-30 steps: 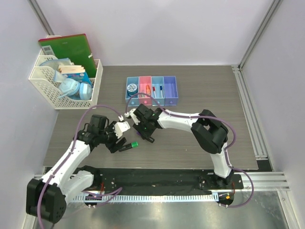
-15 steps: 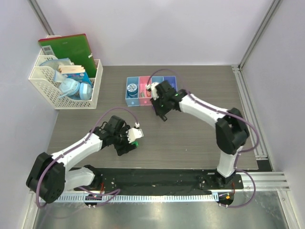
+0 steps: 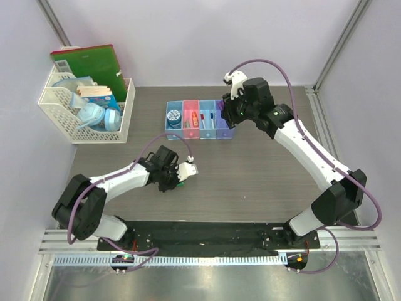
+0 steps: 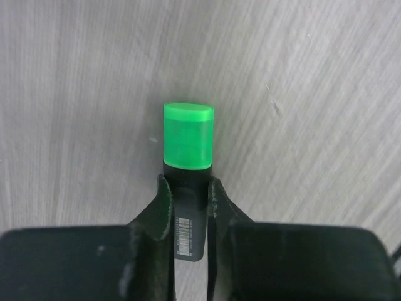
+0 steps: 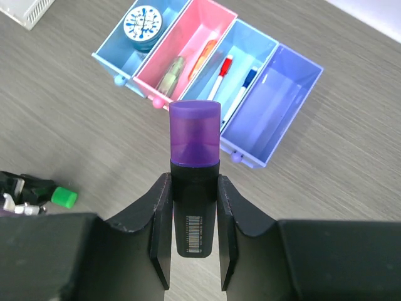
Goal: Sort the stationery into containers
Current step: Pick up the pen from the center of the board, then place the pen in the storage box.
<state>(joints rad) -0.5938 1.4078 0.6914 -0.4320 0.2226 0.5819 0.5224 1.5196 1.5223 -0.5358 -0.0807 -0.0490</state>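
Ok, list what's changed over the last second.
The right arm swung from mid-table up to the purple end of the bins, its jaws holding the purple-black highlighter. The left arm reached over the green-black highlighter and its jaws closed on it. The bins' contents and the white basket stayed put.

Caption: one overhead camera, two wrist cameras looking down.
The top view looks steeply down from above the near edge over the whole table (image 3: 250, 169). The left wrist view sits close above the wood, with the green highlighter (image 4: 188, 135) near its centre. The right wrist view, higher, looks down onto the bins (image 5: 276, 106); the top view shares both.
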